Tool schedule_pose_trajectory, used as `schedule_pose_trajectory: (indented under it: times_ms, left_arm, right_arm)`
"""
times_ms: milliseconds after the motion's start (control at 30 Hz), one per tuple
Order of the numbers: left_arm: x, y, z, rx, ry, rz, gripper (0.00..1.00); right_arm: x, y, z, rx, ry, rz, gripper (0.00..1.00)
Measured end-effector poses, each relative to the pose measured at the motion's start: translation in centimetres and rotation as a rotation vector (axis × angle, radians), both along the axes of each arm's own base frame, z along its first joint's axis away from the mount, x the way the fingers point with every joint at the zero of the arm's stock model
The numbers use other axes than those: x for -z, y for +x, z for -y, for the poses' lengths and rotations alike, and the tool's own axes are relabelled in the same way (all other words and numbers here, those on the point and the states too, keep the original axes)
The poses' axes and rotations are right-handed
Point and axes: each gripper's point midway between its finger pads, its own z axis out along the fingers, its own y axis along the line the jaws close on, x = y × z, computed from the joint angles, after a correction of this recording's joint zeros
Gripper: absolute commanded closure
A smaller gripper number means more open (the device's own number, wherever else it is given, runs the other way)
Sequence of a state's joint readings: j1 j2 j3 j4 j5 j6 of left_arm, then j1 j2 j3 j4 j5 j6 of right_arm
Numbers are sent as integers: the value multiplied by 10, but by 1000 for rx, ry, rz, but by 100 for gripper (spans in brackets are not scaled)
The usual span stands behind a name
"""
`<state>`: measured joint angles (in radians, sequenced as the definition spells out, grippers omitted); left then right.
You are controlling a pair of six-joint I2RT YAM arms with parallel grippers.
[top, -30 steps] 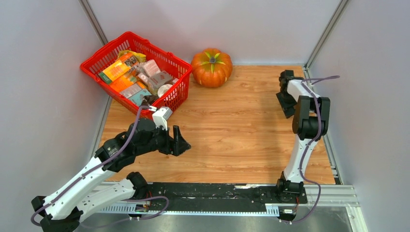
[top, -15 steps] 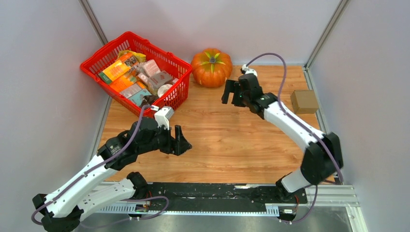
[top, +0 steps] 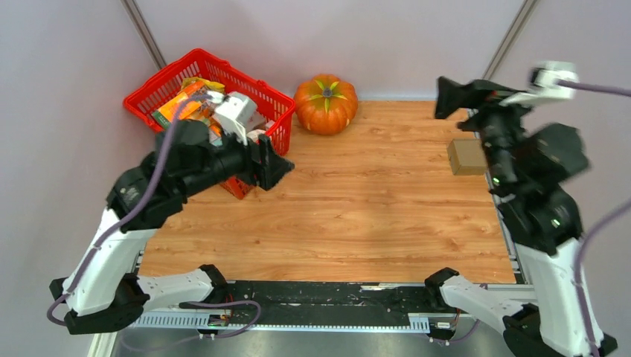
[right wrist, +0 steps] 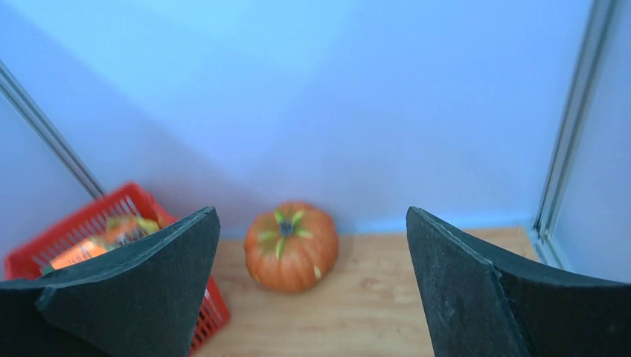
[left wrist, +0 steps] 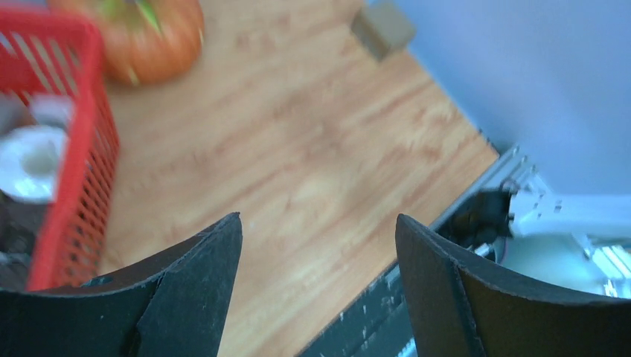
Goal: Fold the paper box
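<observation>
Both tools spread wide and empty, left tool (top: 277, 165) and right tool (top: 446, 97) high above the table (top: 357, 208).

In the top view we lose the 5 o'clock corner of the red basket (top: 277, 108) and some of its packages behind the left arm (top: 186, 160). The smeared right arm (top: 532, 160) overlaps the 3 o'clock edge of the paper box (top: 464, 156). From the left wrist the pumpkin (left wrist: 152, 33) at 11 o'clock is blurred and cut by the top edge, and the box at 1 o'clock is too soft to show any flaps.
</observation>
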<state>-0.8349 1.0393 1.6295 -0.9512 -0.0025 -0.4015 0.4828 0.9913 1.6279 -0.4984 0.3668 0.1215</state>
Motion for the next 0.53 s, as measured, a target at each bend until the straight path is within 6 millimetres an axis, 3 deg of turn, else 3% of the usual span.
schedule_pose_trajectory:
  times_ms: [33, 100, 200, 333, 533]
  left_arm:
    - [-28, 3, -2, -3, -23, 67, 17]
    - [-72, 4, -10, -10, -57, 174, 16]
    - [-119, -2, -27, -28, -106, 310, 16]
    - [-146, -13, -49, -51, -129, 411, 16]
    - [-166, -25, -73, -86, -165, 501, 16]
  right_arm:
    - [-23, -17, 12, 15, 26, 58, 0]
    - [-49, -46, 30, 29, 64, 141, 0]
    - [-68, -86, 52, 38, 108, 228, 0]
    - [-75, -111, 70, 63, 142, 277, 0]
    - [-68, -108, 69, 68, 114, 254, 0]
